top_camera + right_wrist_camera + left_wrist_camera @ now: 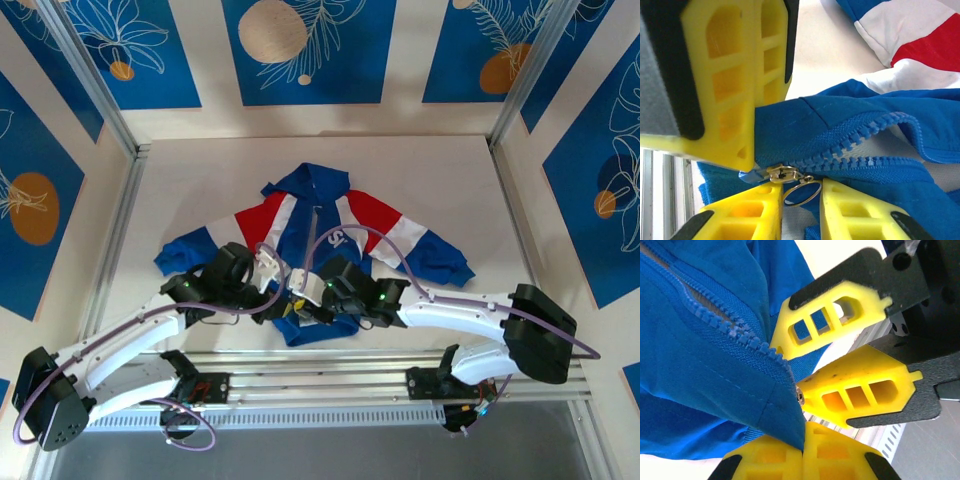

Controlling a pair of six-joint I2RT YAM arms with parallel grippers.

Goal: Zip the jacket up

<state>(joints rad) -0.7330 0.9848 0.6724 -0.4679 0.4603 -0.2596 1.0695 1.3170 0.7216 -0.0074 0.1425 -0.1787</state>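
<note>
White tabletop [200, 180] between blue patterned walls [300, 50] carries one jacket [285, 225], lying flat around mid-table. Its collar points to the far side and its hem to the near edge, so its long axis runs near to far. You have two claws at the hem. Your left claw [802, 452] is clamped on the jacket's blue bottom corner. Your right claw [802, 202] has its jaws slightly apart, with the ring of the one zipper pull [785, 175] in the gap.

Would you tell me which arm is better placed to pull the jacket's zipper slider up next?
The right gripper: its jaws stand apart around the ring of the slider. The left gripper is shut on the jacket hem beside it, likely anchoring the fabric.
</note>
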